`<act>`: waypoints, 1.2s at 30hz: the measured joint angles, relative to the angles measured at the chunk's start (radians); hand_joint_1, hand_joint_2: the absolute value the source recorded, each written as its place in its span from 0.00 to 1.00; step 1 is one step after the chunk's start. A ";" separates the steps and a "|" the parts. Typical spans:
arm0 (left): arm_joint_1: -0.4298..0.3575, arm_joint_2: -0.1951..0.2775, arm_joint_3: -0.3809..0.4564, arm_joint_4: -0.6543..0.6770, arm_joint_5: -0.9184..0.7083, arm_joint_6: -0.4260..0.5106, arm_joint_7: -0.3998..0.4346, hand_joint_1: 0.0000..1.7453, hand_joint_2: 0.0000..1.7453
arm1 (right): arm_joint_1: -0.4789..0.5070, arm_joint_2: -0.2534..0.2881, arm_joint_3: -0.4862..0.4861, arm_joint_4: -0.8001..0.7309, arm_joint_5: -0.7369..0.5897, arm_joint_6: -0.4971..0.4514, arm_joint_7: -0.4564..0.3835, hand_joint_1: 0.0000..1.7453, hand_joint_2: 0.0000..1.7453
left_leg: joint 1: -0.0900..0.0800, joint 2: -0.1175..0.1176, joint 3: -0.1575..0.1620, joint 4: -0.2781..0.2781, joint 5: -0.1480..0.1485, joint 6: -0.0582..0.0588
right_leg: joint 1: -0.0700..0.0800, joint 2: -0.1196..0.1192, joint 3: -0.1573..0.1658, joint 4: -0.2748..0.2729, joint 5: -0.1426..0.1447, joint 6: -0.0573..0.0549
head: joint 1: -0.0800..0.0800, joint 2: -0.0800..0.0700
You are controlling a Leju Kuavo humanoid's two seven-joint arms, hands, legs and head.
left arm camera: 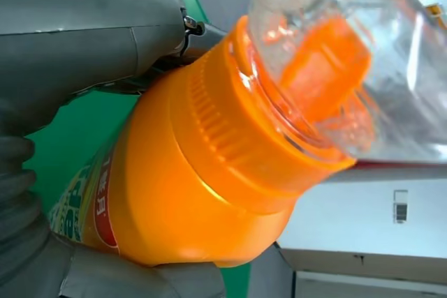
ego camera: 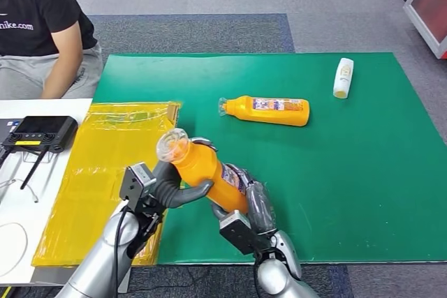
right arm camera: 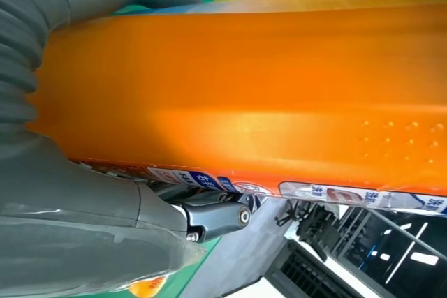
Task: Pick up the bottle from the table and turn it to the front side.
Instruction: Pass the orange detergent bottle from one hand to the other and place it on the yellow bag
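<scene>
An orange bottle (ego camera: 208,170) with a clear cap is lifted above the green mat's near edge, tilted with its cap toward the upper left. My left hand (ego camera: 171,185) grips its neck end, and the left wrist view shows the orange bottle (left arm camera: 184,172) shoulder between thumb and fingers. My right hand (ego camera: 252,209) holds the base end; in the right wrist view the orange bottle (right arm camera: 253,88) body lies against the palm, label edge showing.
A second orange bottle (ego camera: 266,110) lies on its side at the middle of the green mat (ego camera: 342,186). A small white bottle (ego camera: 343,77) lies far right. A yellow plastic bag (ego camera: 100,172) covers the left. A person (ego camera: 42,26) sits at the far left beside a black controller (ego camera: 37,132).
</scene>
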 joint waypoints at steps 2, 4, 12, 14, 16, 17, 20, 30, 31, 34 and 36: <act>0.005 0.002 0.007 -0.003 -0.015 0.003 -0.006 1.00 1.00 | 0.000 0.001 0.000 0.001 0.003 -0.001 0.002 0.92 1.00 | 0.000 0.000 0.000 0.000 0.000 0.000 | 0.000 0.000 0.000 0.000 0.000 0.000 | 0.000 0.000; 0.010 0.003 0.011 -0.007 -0.024 0.005 -0.010 1.00 1.00 | 0.000 0.002 0.000 0.003 0.008 -0.002 0.003 0.91 1.00 | 0.000 0.000 0.000 0.000 0.000 0.000 | 0.000 0.000 0.000 0.000 0.000 0.000 | 0.000 0.000; 0.030 0.003 0.027 -0.017 -0.011 0.007 -0.020 1.00 1.00 | 0.001 0.008 0.001 0.012 0.017 -0.006 0.006 0.14 1.00 | 0.000 0.000 0.000 0.000 0.000 0.000 | 0.000 0.000 0.000 0.000 0.000 0.000 | 0.000 0.000; 0.035 0.002 0.036 -0.017 -0.003 0.010 -0.021 1.00 1.00 | 0.002 0.010 0.002 0.013 0.019 -0.011 0.004 0.03 1.00 | 0.000 0.000 0.000 0.000 0.000 0.000 | 0.000 0.000 0.000 0.000 0.000 0.000 | 0.000 0.000; 0.040 0.004 0.049 -0.017 0.000 0.018 -0.021 1.00 1.00 | 0.003 0.014 0.002 0.012 0.018 -0.022 0.001 0.00 0.75 | 0.000 0.000 0.000 0.000 0.000 0.000 | 0.000 0.000 -0.001 0.000 0.000 0.000 | 0.000 0.000; 0.042 0.005 0.057 -0.017 0.001 0.023 -0.021 1.00 1.00 | 0.003 0.016 0.002 0.012 0.017 -0.029 0.000 0.00 0.50 | 0.000 0.000 0.000 0.000 0.000 0.000 | 0.000 0.000 -0.001 0.000 0.000 0.000 | 0.000 0.000; 0.048 0.008 0.080 -0.017 0.005 0.032 -0.020 1.00 1.00 | 0.005 0.021 0.002 0.011 0.014 -0.045 0.002 0.00 0.00 | 0.000 0.000 0.000 0.000 0.001 -0.001 | 0.000 0.000 -0.001 0.000 0.000 0.000 | 0.000 0.000; 0.054 0.012 0.116 -0.041 -0.006 0.069 -0.030 1.00 1.00 | 0.009 0.035 0.002 0.010 0.013 -0.065 0.008 0.00 0.00 | 0.000 0.000 0.000 0.000 0.001 -0.001 | 0.000 0.000 -0.001 0.000 0.000 0.000 | 0.000 0.000; 0.054 0.013 0.119 -0.045 -0.007 0.070 -0.031 1.00 1.00 | 0.010 0.035 0.002 0.009 0.013 -0.065 0.008 0.00 0.00 | 0.000 0.000 0.000 0.000 0.001 -0.001 | 0.000 0.000 -0.001 0.000 0.000 0.000 | 0.000 0.000; 0.053 0.015 0.127 -0.056 -0.026 0.081 -0.033 1.00 1.00 | 0.010 0.035 0.002 0.009 0.013 -0.066 0.008 0.00 0.00 | 0.000 0.000 0.000 0.000 0.001 -0.001 | 0.000 0.000 -0.001 0.000 0.000 0.000 | 0.000 0.000; 0.049 0.019 0.129 -0.062 -0.065 0.095 -0.031 1.00 1.00 | 0.011 0.035 0.002 0.009 0.013 -0.065 0.008 0.00 0.00 | 0.000 0.000 0.000 0.000 0.001 -0.001 | 0.000 0.000 -0.001 0.000 0.000 -0.001 | 0.000 0.000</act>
